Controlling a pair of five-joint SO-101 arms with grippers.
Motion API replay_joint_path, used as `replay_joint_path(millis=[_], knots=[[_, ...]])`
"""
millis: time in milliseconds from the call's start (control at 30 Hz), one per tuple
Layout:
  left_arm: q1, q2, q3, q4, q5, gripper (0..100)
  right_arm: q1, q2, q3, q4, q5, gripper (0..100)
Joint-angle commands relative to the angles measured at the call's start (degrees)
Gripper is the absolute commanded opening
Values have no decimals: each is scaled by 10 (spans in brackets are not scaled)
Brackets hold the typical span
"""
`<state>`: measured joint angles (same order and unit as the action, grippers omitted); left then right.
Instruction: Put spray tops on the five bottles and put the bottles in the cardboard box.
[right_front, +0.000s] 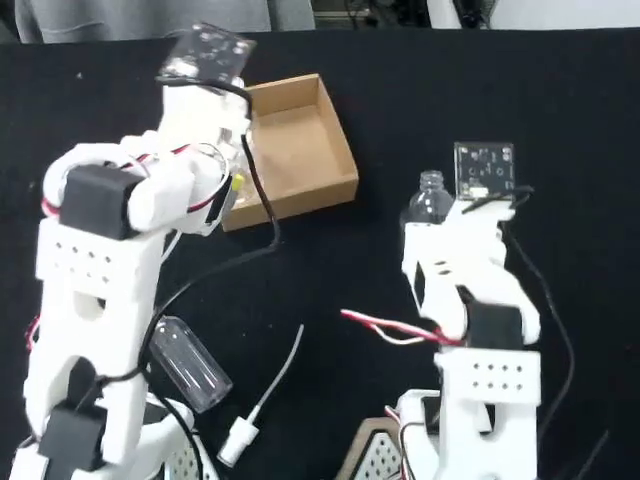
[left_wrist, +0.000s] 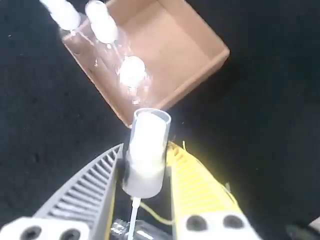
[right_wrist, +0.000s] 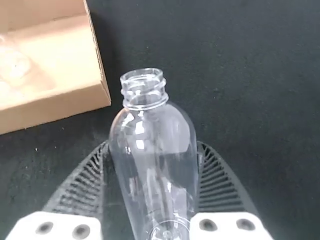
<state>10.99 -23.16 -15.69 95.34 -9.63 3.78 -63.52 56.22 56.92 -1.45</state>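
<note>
My left gripper (left_wrist: 145, 152) is shut on a white spray top (left_wrist: 146, 150), held just outside the near wall of the cardboard box (left_wrist: 200, 50). In the high view this gripper (right_front: 236, 188) hangs at the box's (right_front: 300, 140) left side. Three capped bottles (left_wrist: 102, 22) stand in the box. My right gripper (right_wrist: 152, 148) is shut on a clear uncapped bottle (right_wrist: 150, 135), neck pointing away, right of the box (right_wrist: 55, 100). From above, that bottle (right_front: 431, 196) stands upright in the right gripper (right_front: 433, 216). Another uncapped bottle (right_front: 190, 362) lies on the table beside a loose spray top (right_front: 240, 436).
The table is covered in black cloth (right_front: 560, 120). Red and white wires (right_front: 385, 328) hang from the right arm toward the middle. The left arm's black cable (right_front: 262, 215) trails past the box's front wall. Open cloth lies right of the box.
</note>
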Motion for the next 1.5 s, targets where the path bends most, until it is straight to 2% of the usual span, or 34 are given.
replay_joint_path(millis=[0,367,633,833,1067,1300,1467], knots=[[-1,-52,-9,-12,69,28,-20,-65,10,-17,-7,64],[-2,-132,20,-48,184,28,-112,-157,63,-17,-7,64],[-21,-240,180,-164,231,28,-139,-187,90,-24,-6,64],[-69,-330,316,-265,272,28,-142,-212,151,-98,-6,64],[-90,-398,440,-370,337,28,-143,-247,202,-150,-6,64],[-90,-474,530,-425,369,28,-144,-259,233,-189,-6,64],[-90,-535,586,-454,382,28,-182,-259,257,-214,-6,64]])
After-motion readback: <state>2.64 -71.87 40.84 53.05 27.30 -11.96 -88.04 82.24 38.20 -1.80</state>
